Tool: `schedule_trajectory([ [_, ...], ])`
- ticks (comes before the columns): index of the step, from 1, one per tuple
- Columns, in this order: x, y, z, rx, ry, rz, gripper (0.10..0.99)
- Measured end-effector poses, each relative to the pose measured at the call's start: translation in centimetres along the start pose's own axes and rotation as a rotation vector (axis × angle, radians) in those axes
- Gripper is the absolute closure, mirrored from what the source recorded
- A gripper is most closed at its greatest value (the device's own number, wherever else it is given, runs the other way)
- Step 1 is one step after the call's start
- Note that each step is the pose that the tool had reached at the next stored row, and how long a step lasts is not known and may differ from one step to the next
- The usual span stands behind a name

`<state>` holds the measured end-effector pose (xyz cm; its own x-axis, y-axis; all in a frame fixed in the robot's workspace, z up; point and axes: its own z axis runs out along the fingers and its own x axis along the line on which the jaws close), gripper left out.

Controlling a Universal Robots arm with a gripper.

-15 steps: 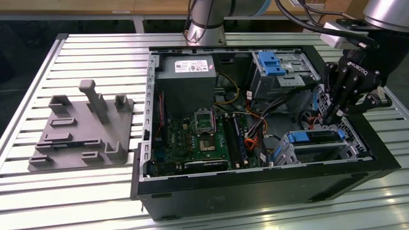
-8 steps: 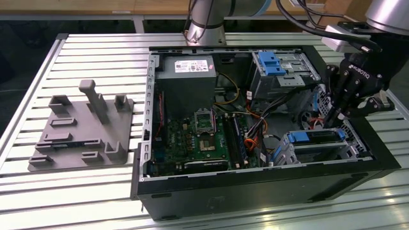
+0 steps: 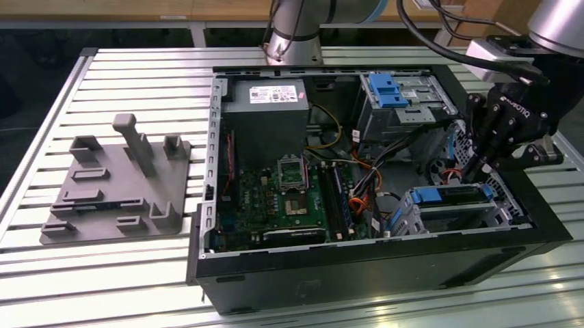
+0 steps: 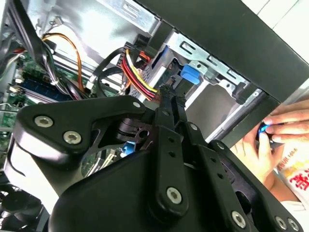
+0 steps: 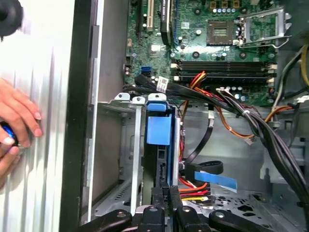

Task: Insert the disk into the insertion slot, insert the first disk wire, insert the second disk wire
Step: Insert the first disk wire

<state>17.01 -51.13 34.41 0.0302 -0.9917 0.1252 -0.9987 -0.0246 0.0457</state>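
The arm (image 3: 554, 24) reaches down into the open computer case (image 3: 365, 266) from the exterior view's right. Its wrist is tipped so that the black gripper (image 3: 481, 164) points down at the disk (image 3: 452, 195) and hangs just above it.

The disk is already seated in the insertion slot (image 3: 500, 213). Its silver body lies inside the perforated cage, and its blue carrier handle sits at the cage mouth. In the first wrist view the gripper (image 5: 166, 193) lines up over the disk (image 5: 158, 130) beyond the blue handle. The walls of the insertion slot (image 5: 120, 145) stand on either side of the disk.

In both wrist views the fingers (image 4: 166, 128) are drawn tight together. They pinch the small black plug of a disk wire (image 4: 140, 77), whose red, yellow and black strands trail off to one side of the disk (image 5: 195, 191). The plug is held right at the disk's edge, but the views do not show whether it touches the disk's socket.

A taller grey cage (image 3: 401, 96) with a blue clip stands well apart from the disk, across a tangle of cables. The motherboard (image 3: 283, 198) lies beyond the disk's handle end. A person's hand (image 5: 17, 121) rests outside the case wall nearest the disk, closed around something small and blue. A grey fixture plate (image 3: 119, 191) lies on the slatted table (image 3: 137, 75), far from the disk, on the other side of the case.
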Motion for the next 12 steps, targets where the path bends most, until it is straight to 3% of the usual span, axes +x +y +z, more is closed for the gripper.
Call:
schedule_trajectory([
  [1,0.04,0.00,0.01,0.000,-0.0030,0.000,0.922],
  [12,0.22,-0.09,0.05,-0.002,-0.0030,0.000,0.922],
])
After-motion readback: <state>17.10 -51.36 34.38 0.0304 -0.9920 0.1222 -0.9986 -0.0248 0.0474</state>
